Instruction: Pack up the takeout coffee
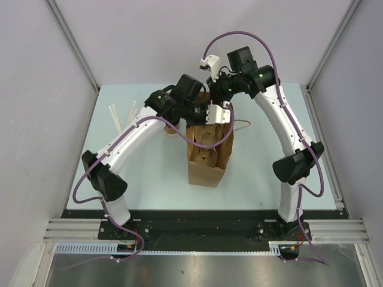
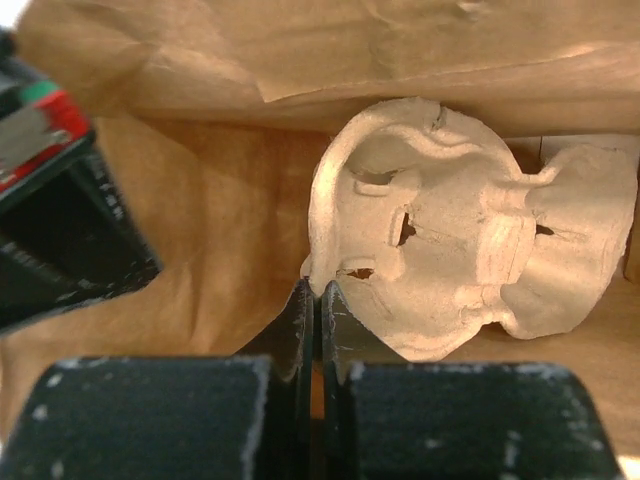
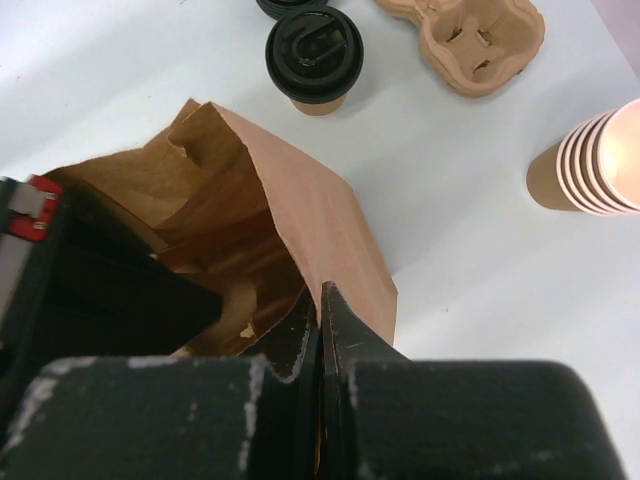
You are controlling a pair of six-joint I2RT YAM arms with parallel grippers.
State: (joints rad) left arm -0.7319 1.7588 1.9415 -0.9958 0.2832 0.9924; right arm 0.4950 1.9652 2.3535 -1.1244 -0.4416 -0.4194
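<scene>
The takeout coffee (image 3: 314, 55), a tan cup with a black lid, stands on the table beyond the brown paper bag (image 3: 320, 210); the arms hide it in the top view. The bag (image 1: 206, 170) stands upright at mid-table with its mouth open. My left gripper (image 2: 320, 290) is shut on the edge of the pulp cup carrier inside the bag. My right gripper (image 3: 322, 295) is shut on the bag's rim. Inside the bag lies a pulp cup carrier (image 2: 450, 230). Both grippers, left (image 1: 202, 119) and right (image 1: 226, 106), meet over the bag's mouth.
A second pulp carrier (image 3: 470, 40) lies on the table behind the cup. A stack of lidless paper cups (image 3: 590, 160) lies to the right. Another black lid (image 3: 290, 6) shows at the top edge. Pale stirrers (image 1: 116, 116) lie at the left.
</scene>
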